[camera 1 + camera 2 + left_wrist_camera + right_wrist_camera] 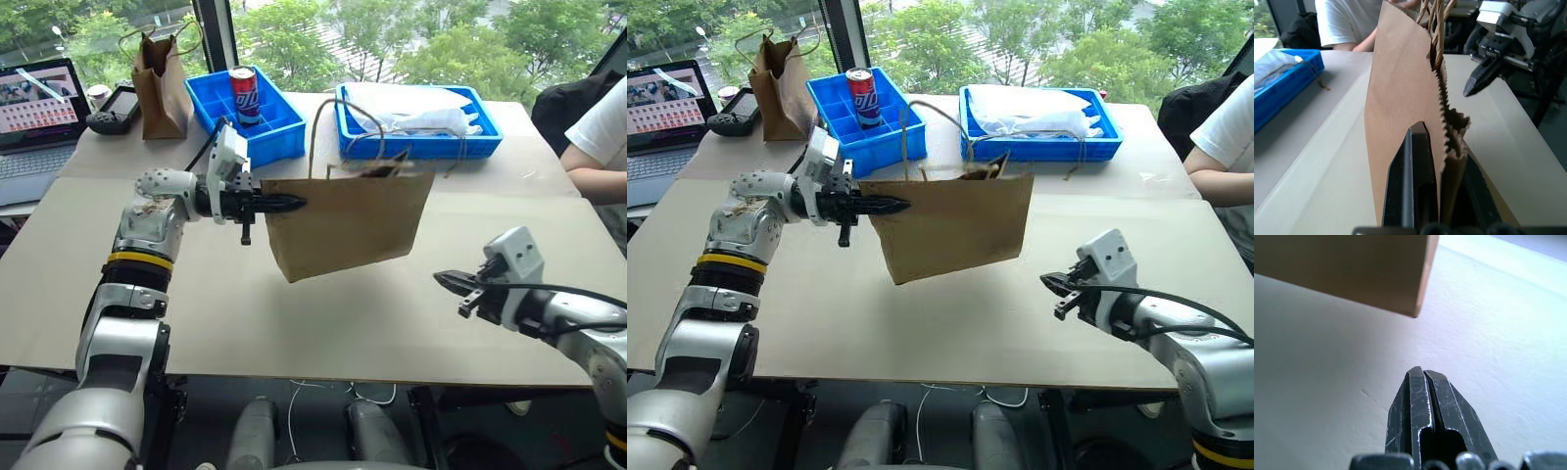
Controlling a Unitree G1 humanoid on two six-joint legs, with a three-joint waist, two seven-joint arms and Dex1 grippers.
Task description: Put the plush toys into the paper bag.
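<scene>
Now, paper bag: the paper bag (348,225) hangs tilted above the desk (294,323), its bottom corner clear of the surface; its string handles (338,127) arch above the serrated mouth.
Why held so: the left gripper (279,204) pinches the bag's upper side edge, jaws pressed together on the paper, pointing level across the desk; judging by the lift, this hold carries the bag rather than opening it.
Bag and left jaws: in the left wrist view one black finger (1410,181) lies flat against the outer wall, the other sits behind the folded edge, so the paper passes between them near the rim.
Plush toys: I cannot tell where they are; the mouth is too narrow to show any contents.
Right gripper: the right gripper (453,284) is well apart from the bag, low over bare desk, jaws pressed together on nothing; the bag's lower corner (1418,308) floats ahead of it.
Judgement: the right arm is still moving, leaving the left to manage the bag.
Surroundings: behind stand a blue bin (269,132) with a soda can (243,95), a blue tray (421,147) holding white wrapping, a darker narrow bag (162,93), a laptop (39,108); a person's arm (593,181) rests at the desk's right edge.
</scene>
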